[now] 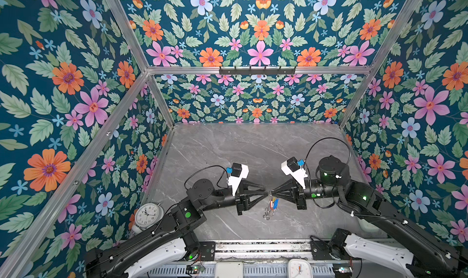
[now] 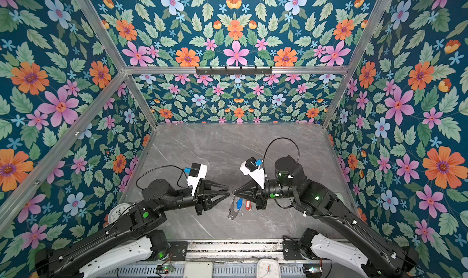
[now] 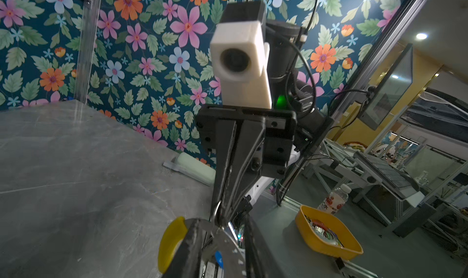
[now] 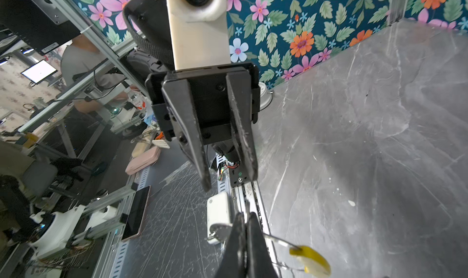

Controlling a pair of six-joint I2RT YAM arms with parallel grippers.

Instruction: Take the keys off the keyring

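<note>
The right tool (image 3: 221, 212) has its jaws pressed together on the thin wire of the keyring (image 4: 278, 239), holding the hoop up off the table (image 1: 228, 150). The left tool (image 4: 229, 181) faces it tip to tip, just beside it in both top views, with its jaws apart and nothing gripped. In the left wrist view a flat silver piece shows between its fingers, but whether it touches either pad cannot be told. Below the pinch the hoop hangs down with a yellow key tag on it. The keys (image 2: 235, 213) dangle at the bottom, with the blue tag (image 2: 238, 203) and the red tag (image 2: 247, 204) side by side above them.

The step in hand looks like the left tool taking hold of one key while the right one steadies the ring. To do it well, the left tool should probably close on the key's flat metal, not on the wire or on a tag, which would swing. The right pinch needs to be firm, since thin wire can roll between pads. The pull should then follow the wire's curve toward its opening, which the pictures do not show. The yellow tag may block one way round.
</note>
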